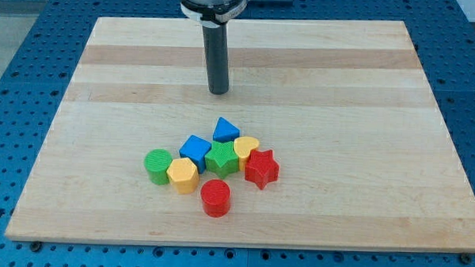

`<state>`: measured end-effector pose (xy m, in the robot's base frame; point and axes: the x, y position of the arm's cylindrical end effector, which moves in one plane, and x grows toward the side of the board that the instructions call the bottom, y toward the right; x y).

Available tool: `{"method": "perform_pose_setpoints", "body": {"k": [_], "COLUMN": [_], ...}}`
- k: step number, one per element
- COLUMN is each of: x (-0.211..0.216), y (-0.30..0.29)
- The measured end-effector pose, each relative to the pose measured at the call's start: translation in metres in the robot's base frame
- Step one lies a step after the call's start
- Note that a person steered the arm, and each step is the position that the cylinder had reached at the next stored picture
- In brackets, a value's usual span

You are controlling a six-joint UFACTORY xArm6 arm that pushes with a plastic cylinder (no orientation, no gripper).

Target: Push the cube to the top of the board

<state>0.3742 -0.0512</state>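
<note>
The blue cube [195,150] lies in a tight cluster of blocks below the board's middle. It touches the yellow hexagon [183,175] below it and the green star [221,159] on its right. The blue triangle [226,131] sits just above and to the right of it. My tip [217,91] stands on the board above the cluster, apart from every block, a little above the blue triangle.
Also in the cluster are a green cylinder [158,165] at the left, a yellow heart [246,148], a red star [262,168] at the right and a red cylinder [215,198] at the bottom. The wooden board [105,81] lies on a blue table.
</note>
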Motion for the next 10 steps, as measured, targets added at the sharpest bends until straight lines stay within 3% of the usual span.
{"method": "perform_pose_setpoints", "body": {"k": [2,3,4,5,8,9,10], "x": [0.000,0.000,0.026,0.095,0.148,0.148,0.148], "y": [0.000,-0.040,-0.101,-0.129,-0.112,-0.108,-0.068]}}
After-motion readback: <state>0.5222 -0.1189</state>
